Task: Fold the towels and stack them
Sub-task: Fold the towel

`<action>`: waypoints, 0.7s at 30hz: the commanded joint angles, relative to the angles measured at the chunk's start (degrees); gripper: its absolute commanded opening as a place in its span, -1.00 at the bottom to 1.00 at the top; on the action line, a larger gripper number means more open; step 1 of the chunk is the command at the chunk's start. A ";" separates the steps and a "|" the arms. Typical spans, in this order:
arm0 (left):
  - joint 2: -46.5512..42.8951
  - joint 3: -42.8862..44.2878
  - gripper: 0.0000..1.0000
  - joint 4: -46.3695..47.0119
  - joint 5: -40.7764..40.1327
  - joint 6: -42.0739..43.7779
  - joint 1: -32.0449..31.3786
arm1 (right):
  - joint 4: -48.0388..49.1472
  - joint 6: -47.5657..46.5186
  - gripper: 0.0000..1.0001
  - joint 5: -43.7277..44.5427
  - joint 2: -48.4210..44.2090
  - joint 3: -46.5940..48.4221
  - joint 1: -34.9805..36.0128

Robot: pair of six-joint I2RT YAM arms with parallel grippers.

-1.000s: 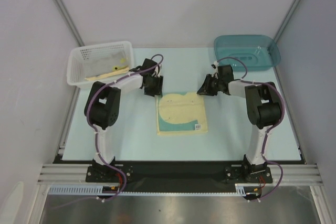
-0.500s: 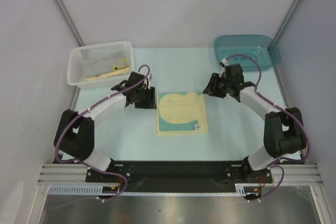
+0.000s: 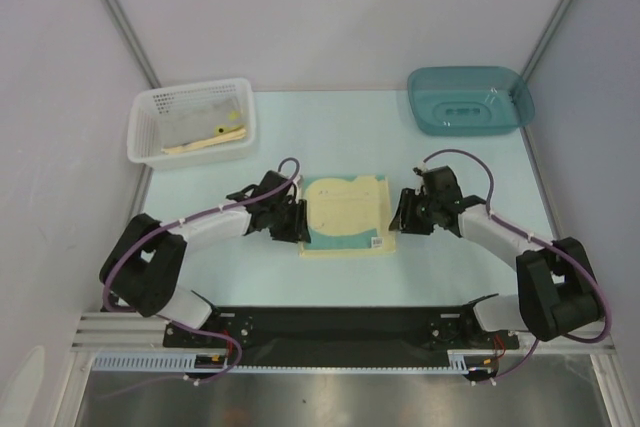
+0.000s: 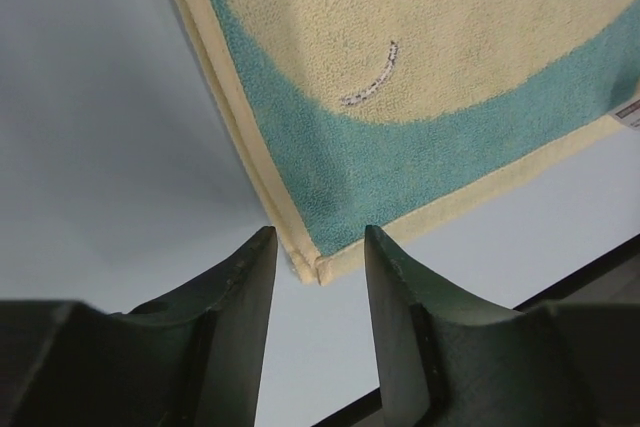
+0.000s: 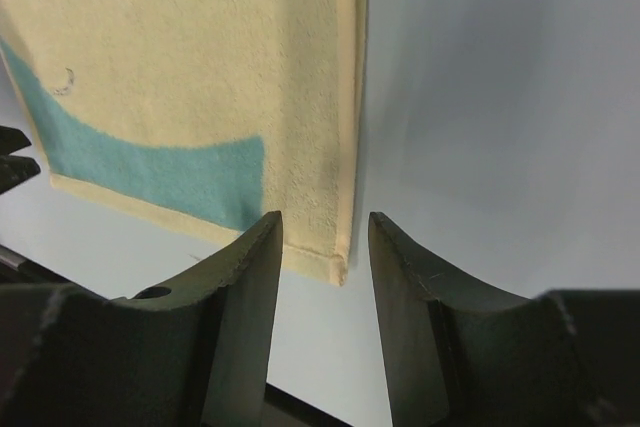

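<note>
Towel (image 3: 348, 209) lies flat; I see its white tag (image 3: 378, 242), print unreadable. Left gripper (image 4: 318, 262) and right gripper (image 5: 323, 247) both gape, holding nothing, at its near corners.

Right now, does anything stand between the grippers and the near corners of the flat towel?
Nothing visible does. The left gripper and right gripper, jaws open, each face one near corner of the towel over bare table.

Bright, even diffuse light, soft faint shadows — wrist views crisp, fingers (image 4: 235, 317) dark
</note>
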 commanded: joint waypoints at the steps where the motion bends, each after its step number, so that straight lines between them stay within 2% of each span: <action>1: 0.70 -1.42 -0.10 3.29 0.06 -2.29 -0.49 | 2.18 1.13 -0.09 1.86 -2.24 -2.37 0.16; 7: 1.93 -1.78 -0.42 1.63 -1.08 -1.85 -0.94 | 2.54 0.95 -0.09 2.21 -2.06 -3.43 0.24; 10: 1.50 -1.60 -0.71 0.57 -1.35 -1.41 -1.02 | 2.89 1.30 -0.09 2.13 -2.15 -4.57 0.51; 11: 1.23 -1.34 -0.87 -0.04 -1.35 -1.24 -0.94 | 2.98 1.30 -0.10 2.04 -2.06 -5.00 0.60; 13: 0.88 -1.16 -0.99 -0.48 -1.35 -1.06 -0.94 | 3.85 1.39 -0.10 2.04 -2.15 -6.32 0.95; 21: -0.17 -0.46 -0.99 -2.86 -2.14 -0.44 -0.94 | 6.23 2.89 -0.09 1.86 -1.36 -8.26 2.71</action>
